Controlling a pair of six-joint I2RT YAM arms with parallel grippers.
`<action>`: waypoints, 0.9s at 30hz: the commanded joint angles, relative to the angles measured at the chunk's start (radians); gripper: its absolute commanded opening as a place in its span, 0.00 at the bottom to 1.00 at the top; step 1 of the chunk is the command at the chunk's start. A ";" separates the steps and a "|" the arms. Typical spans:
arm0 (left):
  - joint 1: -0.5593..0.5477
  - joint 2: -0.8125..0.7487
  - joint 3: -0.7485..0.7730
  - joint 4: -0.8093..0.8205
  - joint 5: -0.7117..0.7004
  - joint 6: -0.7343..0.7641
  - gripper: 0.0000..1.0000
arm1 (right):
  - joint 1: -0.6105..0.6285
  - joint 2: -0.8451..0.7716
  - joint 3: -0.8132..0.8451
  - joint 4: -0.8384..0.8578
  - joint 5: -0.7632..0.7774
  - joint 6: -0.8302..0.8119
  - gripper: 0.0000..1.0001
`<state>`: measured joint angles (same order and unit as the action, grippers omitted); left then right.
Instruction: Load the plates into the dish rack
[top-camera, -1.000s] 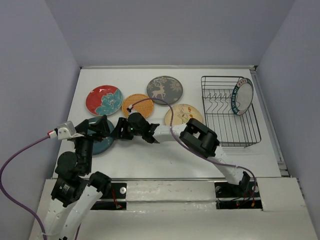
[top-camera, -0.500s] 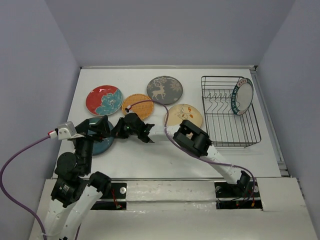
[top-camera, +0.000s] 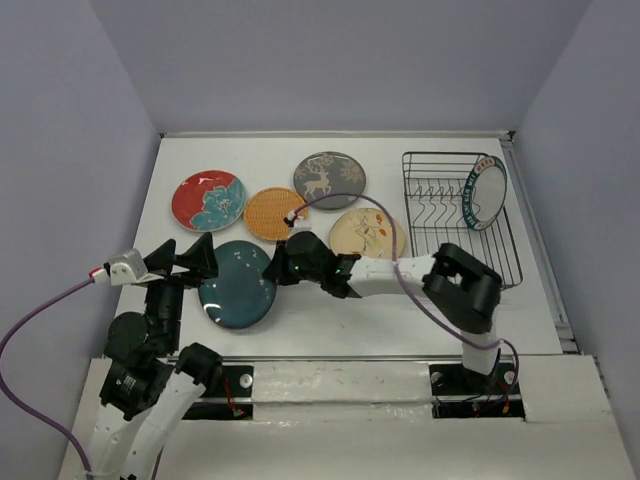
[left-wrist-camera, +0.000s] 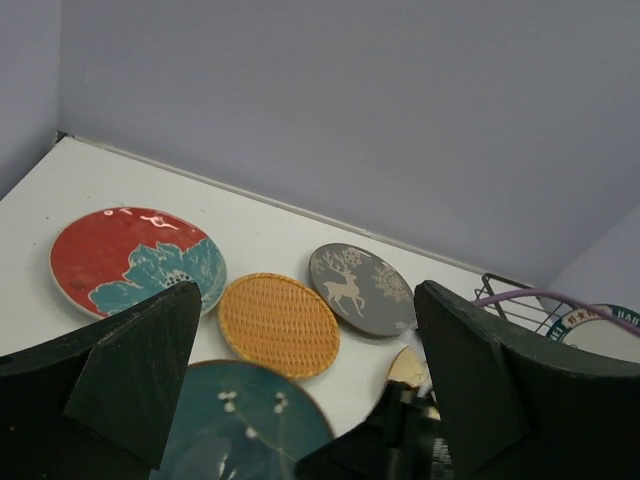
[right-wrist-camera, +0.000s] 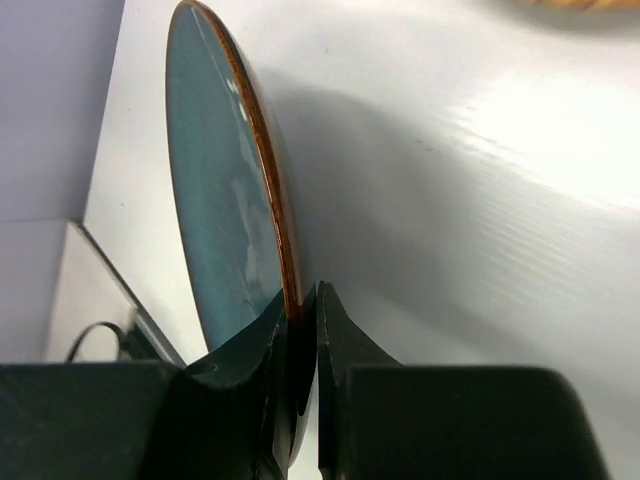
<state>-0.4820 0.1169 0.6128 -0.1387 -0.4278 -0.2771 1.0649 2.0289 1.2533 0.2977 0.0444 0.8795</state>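
Note:
My right gripper (top-camera: 279, 270) (right-wrist-camera: 302, 312) is shut on the right rim of the dark teal plate (top-camera: 235, 286) (right-wrist-camera: 213, 200) (left-wrist-camera: 235, 432); a shadow lies under the plate on that side. My left gripper (top-camera: 186, 262) (left-wrist-camera: 305, 385) stands wide open just left of this plate, holding nothing. Flat on the table lie the red plate (top-camera: 208, 200) (left-wrist-camera: 130, 260), orange plate (top-camera: 272, 213) (left-wrist-camera: 279, 323), grey deer plate (top-camera: 329, 180) (left-wrist-camera: 362, 289) and cream floral plate (top-camera: 368, 232). The white blue-rimmed plate (top-camera: 488, 192) stands upright in the dish rack (top-camera: 452, 262).
The rack sits at the table's right side, near the right wall. A purple cable (top-camera: 340, 203) arcs from the right wrist over the orange and cream plates. Bare table lies in front of the rack and along the near edge (top-camera: 340, 330).
The right gripper closed on the teal plate's rim and drew it rightward, out from under the left gripper. The right arm's elbow swung right. The left gripper stayed open.

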 joint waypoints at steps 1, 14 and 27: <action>0.008 -0.039 -0.007 0.060 -0.006 0.013 0.99 | -0.028 -0.364 -0.070 0.078 0.314 -0.316 0.07; 0.002 -0.111 -0.012 0.067 0.060 0.013 0.99 | -0.569 -0.943 -0.045 -0.267 0.870 -1.037 0.07; -0.047 -0.151 -0.008 0.053 0.054 0.018 0.99 | -0.850 -0.721 0.089 -0.209 0.764 -1.252 0.07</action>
<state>-0.5179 0.0154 0.6083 -0.1265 -0.3729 -0.2768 0.2440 1.3224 1.2530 -0.0601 0.8528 -0.2993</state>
